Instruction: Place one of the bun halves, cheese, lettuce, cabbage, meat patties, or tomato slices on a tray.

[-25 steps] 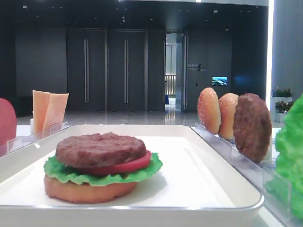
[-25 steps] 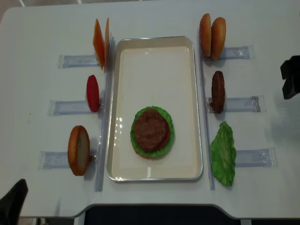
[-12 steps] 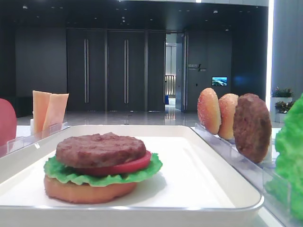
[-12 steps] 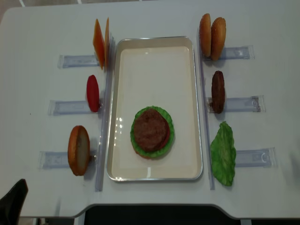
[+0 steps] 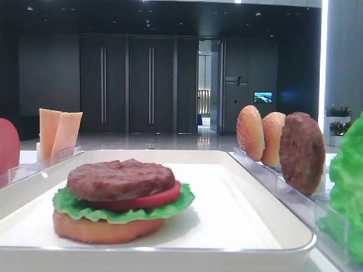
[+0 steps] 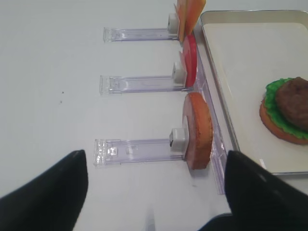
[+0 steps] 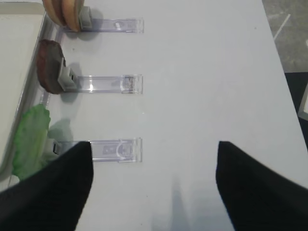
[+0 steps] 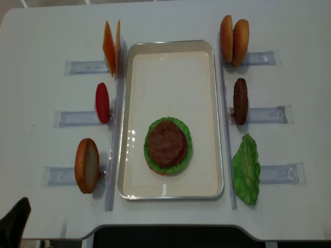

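On the white tray (image 8: 173,72) sits a stack: bun half, lettuce, tomato slice, and a meat patty (image 8: 166,142) on top. Standing in clear holders to the right are two bun halves (image 8: 234,40), a meat patty (image 8: 240,101) and a lettuce leaf (image 8: 246,169). Cheese (image 8: 111,46), a tomato slice (image 8: 102,102) and a bun half (image 8: 87,165) stand to the left. My right gripper (image 7: 153,187) hangs open and empty over bare table, right of the lettuce (image 7: 30,139). My left gripper (image 6: 156,192) is open and empty, near the left bun half (image 6: 197,130).
Clear plastic holder strips (image 8: 271,113) run outward from both long sides of the tray. The table's front edge (image 8: 170,227) lies close in front of the tray. A dark part of the left arm (image 8: 13,227) shows at the bottom left corner.
The right gripper, at the right edge of the overhead view a second ago, has drawn back out of that view. The food and tray have not moved.
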Robot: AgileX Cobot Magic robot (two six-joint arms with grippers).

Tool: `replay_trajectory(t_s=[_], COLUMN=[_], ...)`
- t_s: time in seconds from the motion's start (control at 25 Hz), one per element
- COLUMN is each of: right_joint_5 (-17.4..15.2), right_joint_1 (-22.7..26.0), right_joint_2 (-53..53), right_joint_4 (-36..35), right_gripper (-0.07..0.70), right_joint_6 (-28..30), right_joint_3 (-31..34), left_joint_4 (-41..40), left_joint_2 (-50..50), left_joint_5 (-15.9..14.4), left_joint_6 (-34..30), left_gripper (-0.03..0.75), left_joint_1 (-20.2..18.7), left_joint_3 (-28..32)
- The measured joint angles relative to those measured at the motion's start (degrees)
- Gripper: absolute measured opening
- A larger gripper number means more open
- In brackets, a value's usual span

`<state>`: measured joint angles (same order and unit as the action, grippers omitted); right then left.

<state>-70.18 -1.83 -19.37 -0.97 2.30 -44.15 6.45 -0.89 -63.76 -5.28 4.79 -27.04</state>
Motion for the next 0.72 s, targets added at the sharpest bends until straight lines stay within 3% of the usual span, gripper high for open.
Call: replay_trajectory(t_s=[0.36,0.72], right_joint_5=[-0.1,-0.2], right_joint_1=[0.0,0.0], right_joint_2=[8.9,18.5], right_joint_4=[1.5,1.0], right_gripper=[0.506,0.506], right_joint_6=[0.4,2.0], right_joint_3=[9.3,11.8], left_joint_4=[0.0,0.0], left_joint_2=[0.0,0.0], left_joint_5=[0.0,0.0], left_joint_6=[0.0,0.0], left_gripper=[0.692,0.692], left_joint_1=[0.0,0.0], left_joint_3=[0.0,0.0])
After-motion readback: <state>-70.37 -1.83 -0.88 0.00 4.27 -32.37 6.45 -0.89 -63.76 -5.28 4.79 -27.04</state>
